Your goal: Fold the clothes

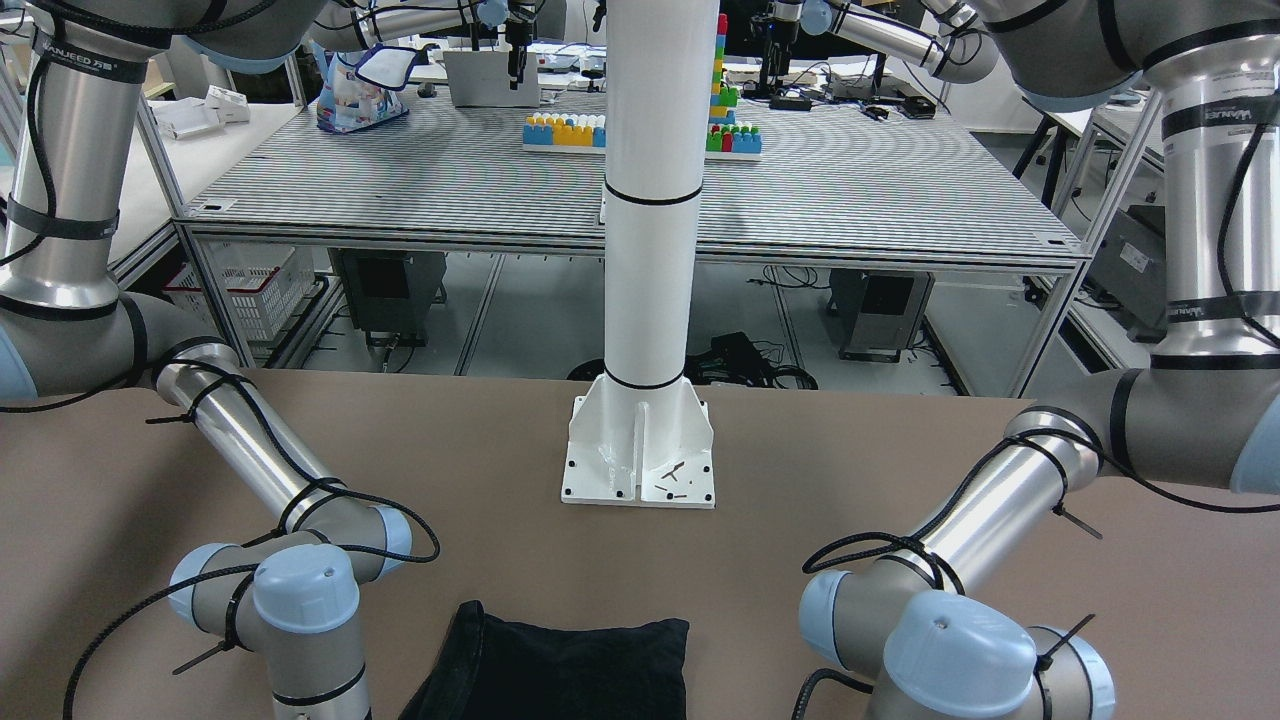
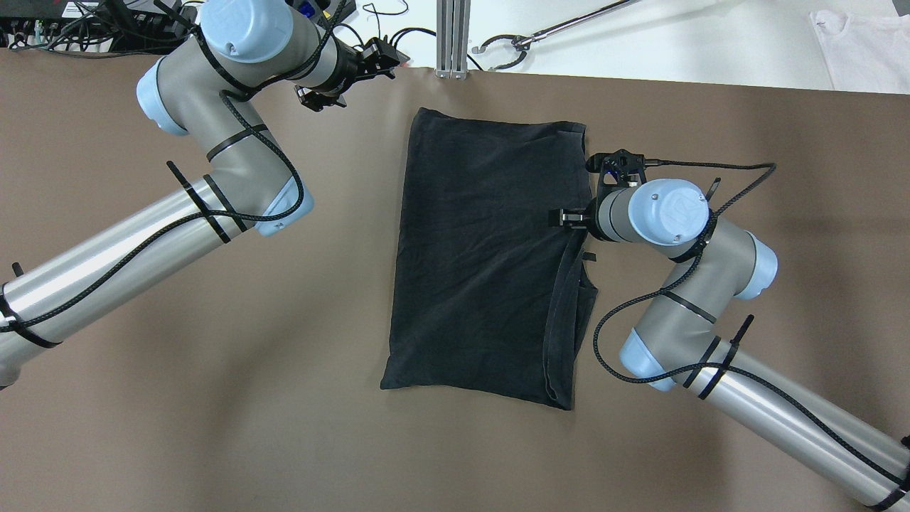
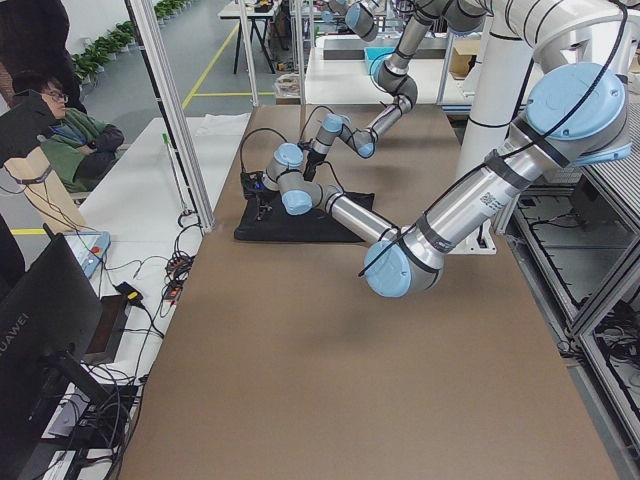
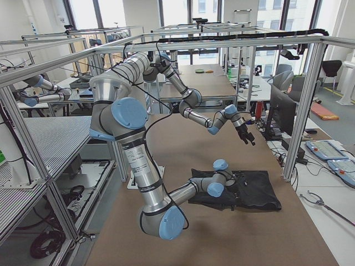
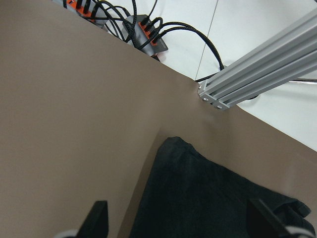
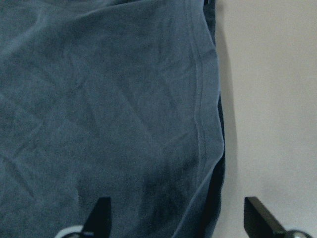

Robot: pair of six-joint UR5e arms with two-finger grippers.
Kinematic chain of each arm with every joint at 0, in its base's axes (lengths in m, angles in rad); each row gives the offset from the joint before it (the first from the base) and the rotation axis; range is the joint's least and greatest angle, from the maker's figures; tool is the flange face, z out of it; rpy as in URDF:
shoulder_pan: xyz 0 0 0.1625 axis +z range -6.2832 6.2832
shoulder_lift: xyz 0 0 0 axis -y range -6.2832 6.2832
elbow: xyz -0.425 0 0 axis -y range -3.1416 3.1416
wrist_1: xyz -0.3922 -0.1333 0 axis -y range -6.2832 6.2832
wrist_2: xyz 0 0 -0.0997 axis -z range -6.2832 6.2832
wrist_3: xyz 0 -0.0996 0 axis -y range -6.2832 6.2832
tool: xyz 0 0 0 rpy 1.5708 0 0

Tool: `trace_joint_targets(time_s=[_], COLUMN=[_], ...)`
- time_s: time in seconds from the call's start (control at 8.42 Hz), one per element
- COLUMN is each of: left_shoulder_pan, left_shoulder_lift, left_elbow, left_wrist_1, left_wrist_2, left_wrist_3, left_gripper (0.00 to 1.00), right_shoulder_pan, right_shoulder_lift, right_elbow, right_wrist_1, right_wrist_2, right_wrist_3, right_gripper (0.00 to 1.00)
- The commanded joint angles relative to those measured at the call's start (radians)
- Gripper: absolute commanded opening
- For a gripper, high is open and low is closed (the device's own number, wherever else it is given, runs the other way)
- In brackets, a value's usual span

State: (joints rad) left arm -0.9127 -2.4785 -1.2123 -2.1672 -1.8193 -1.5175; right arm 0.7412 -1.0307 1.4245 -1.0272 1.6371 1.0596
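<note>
Brown desk (image 2: 213, 427) carries the clothes (image 2: 483, 256) flat at centre. Right claw (image 6: 178, 218) spread over the right hem, likely lining up a grasp; left claw (image 5: 181, 220) spread, hovering off the far-left corner.

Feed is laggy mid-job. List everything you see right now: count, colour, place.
cloth: one, black, flat at table centre, folded layers along its right edge.
table: one, brown, under the cloth.
pillar: one, white, bolted at the robot-side edge.
frame post: one, silver, at the far edge.
cables: several, black, off the far-left corner.
toy blocks: one set, multicoloured, on the striped table behind the robot.
person: one, green top, seated on the operators' side.
left gripper: open, black, above the cloth's far-left corner.
right gripper: open, black, over the cloth's right edge.
</note>
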Motion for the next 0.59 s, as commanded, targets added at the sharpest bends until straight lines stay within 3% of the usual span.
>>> trace_joint_targets(time_s=[0.0,0.47], left_shoulder_pan=[0.000,0.000], left_shoulder_lift=[-0.002,-0.003], left_elbow=[0.001,0.001], left_wrist_1=[0.001,0.001], left_wrist_2=[0.000,0.000], left_wrist_3=[0.000,0.000], left_gripper=[1.00,1.00], right_shoulder_pan=[-0.011,-0.014], right_shoulder_lift=[0.005,-0.115], right_elbow=[-0.025,0.069], right_wrist_1=[-0.008,-0.010], right_wrist_2=[-0.028,0.012], right_wrist_3=[-0.013,-0.013], right_gripper=[0.94,0.94])
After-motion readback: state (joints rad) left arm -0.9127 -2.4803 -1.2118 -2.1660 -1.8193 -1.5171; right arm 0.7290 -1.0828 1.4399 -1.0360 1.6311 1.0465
